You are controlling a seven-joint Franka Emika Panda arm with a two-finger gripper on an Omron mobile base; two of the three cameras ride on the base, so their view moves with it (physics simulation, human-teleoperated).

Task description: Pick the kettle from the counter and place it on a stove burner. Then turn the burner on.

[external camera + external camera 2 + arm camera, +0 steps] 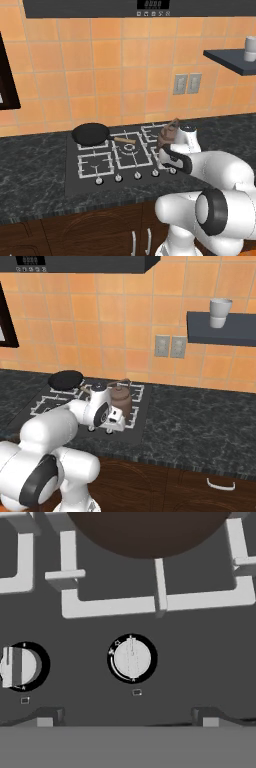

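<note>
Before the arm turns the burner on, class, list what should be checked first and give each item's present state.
1. Small brown clay-like kettle sits on a burner grate: ok.
2. Kettle is free of the end effector: ok, it stands alone on the white metal grate.
3. Round white knob lies straight ahead of the end effector: ok.
4. That knob controls the kettle's burner: cannot tell, though it sits directly below it.
5. Fingers open wide enough for the knob: ok.
6. Black frying pan is away from the kettle: ok.
</note>
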